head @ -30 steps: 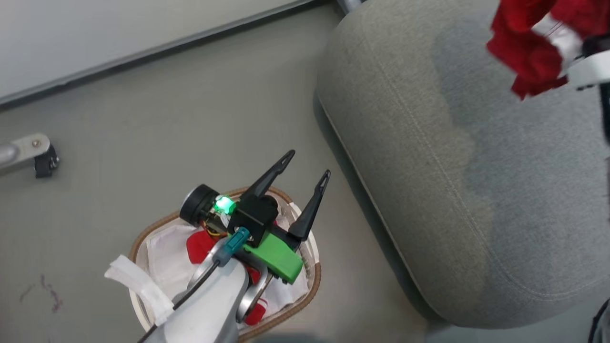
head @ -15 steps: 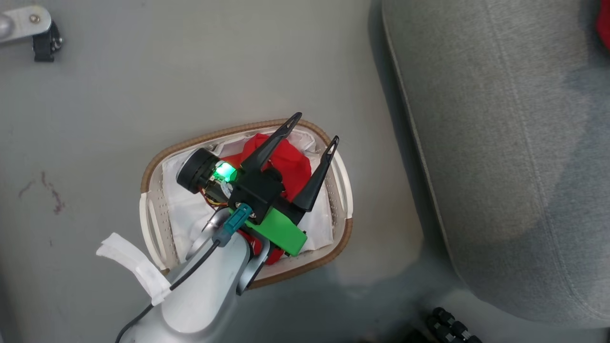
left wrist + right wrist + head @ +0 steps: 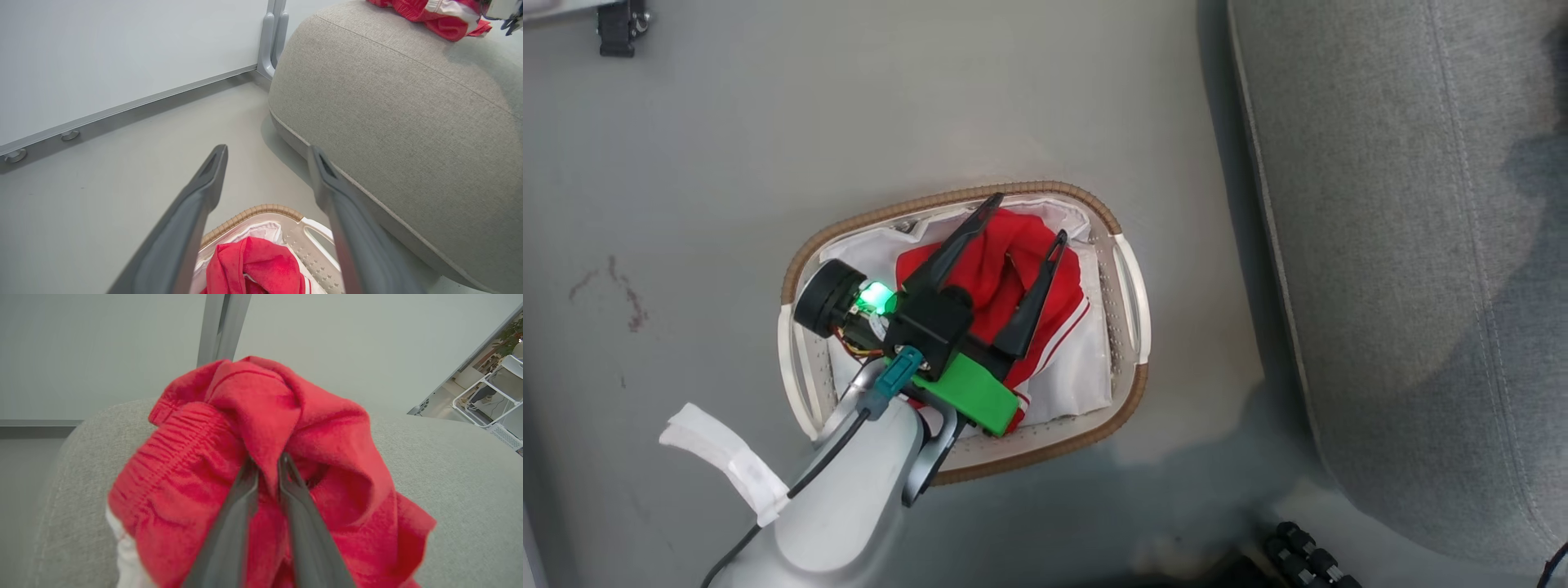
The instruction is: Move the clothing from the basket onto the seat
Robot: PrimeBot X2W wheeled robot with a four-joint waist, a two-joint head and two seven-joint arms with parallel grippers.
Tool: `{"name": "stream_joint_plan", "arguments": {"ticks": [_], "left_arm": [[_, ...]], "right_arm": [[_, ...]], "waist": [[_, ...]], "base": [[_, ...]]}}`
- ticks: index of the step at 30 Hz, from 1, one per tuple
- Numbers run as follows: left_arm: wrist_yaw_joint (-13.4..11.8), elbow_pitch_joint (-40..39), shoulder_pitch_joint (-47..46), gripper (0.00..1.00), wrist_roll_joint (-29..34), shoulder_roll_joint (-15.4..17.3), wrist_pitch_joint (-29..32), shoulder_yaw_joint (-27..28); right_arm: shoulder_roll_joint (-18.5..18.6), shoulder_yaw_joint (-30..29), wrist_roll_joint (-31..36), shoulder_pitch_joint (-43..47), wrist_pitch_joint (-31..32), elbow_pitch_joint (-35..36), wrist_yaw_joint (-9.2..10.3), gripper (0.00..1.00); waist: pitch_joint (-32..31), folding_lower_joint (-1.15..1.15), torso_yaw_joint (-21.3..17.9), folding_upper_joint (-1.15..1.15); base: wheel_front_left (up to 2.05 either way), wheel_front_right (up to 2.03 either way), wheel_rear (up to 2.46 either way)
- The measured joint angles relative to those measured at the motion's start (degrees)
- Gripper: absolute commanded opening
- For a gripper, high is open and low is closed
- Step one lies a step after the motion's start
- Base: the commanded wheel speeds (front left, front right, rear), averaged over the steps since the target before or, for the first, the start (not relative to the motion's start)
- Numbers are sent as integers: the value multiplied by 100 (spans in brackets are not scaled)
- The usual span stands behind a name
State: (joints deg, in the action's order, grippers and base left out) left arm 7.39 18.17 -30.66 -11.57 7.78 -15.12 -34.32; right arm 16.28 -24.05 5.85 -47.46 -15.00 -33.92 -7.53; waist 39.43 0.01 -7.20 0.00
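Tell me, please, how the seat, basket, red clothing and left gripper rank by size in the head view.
1. Seat, even cut off by the frame.
2. Basket.
3. Red clothing and left gripper look alike; the gripper is nearer the camera, so unranked.

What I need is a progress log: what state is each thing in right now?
Left gripper: open, empty, over the basket.
Right gripper: opening, letting go of the seat garment.
Seat garment: bunched, at the seat top.
Basket: on the floor, red clothing inside.
Red clothing: crumpled, on the white sheet.
Seat: bare near the basket.
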Motion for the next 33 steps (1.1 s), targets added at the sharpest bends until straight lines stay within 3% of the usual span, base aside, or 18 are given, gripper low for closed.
{"name": "stream_joint_plan", "arguments": {"ticks": [17, 27, 33], "left_arm": [[0, -57, 647, 100, -245, -181, 0, 794], [0, 45, 1400, 100, -404, -414, 0, 1791], [0, 67, 1831, 100, -394, -466, 0, 2392]], "right_arm": [[74, 588, -156, 878, 0, 577, 0, 100], [-245, 1370, -409, 1100, 0, 715, 0, 100], [-615, 1645, -603, 1579, -1, 950, 0, 100]], "waist": [[-1136, -1, -142, 0], [-2141, -1, 83, 0], [-2656, -1, 317, 0]], "base": [[0, 0, 0], [0, 0, 0], [0, 0, 0]]}}
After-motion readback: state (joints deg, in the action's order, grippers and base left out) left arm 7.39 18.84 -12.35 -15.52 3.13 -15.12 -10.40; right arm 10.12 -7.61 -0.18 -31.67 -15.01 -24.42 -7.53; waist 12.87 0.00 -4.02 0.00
